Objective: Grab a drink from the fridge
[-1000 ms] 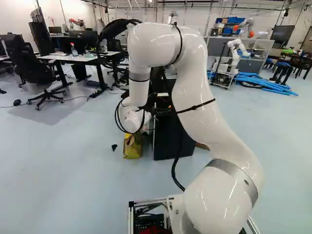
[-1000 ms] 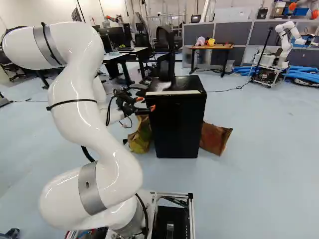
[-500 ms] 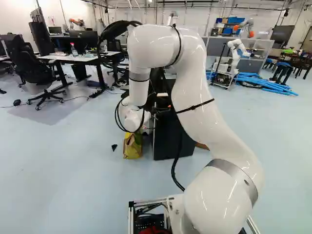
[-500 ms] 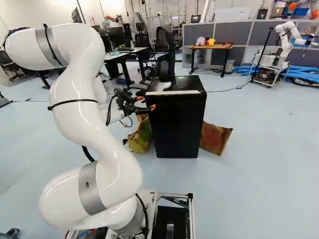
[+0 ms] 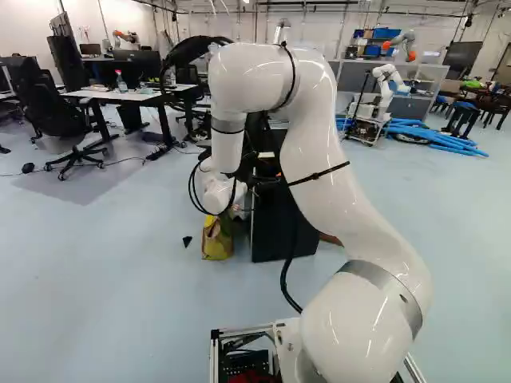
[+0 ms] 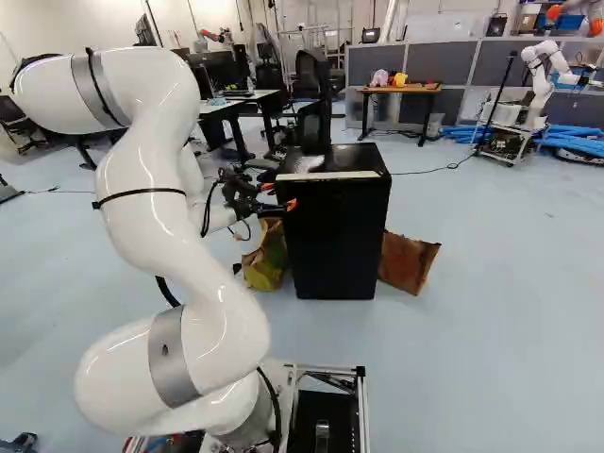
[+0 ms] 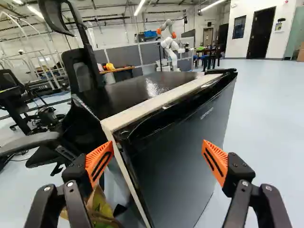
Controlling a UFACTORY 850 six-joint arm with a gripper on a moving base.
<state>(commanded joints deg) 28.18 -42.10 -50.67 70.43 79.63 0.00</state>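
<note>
Two orange pads (image 7: 99, 164) on your gripper (image 6: 279, 195) are spread wide, let go, w/ the near top corner of the black fridge (image 6: 338, 236) ahead & b/w them. Fridge is in the mid. of your R base view, & you can see its door (image 7: 178, 156) looks shut. A black chair (image 7: 81, 78) is near it. On the floor, a yellow bag (image 6: 266, 260) & brown paper (image 6: 408, 262) sit on opp. sides of it. Way back, you've another robot (image 6: 538, 80) by blue tubes (image 6: 578, 140).
</note>
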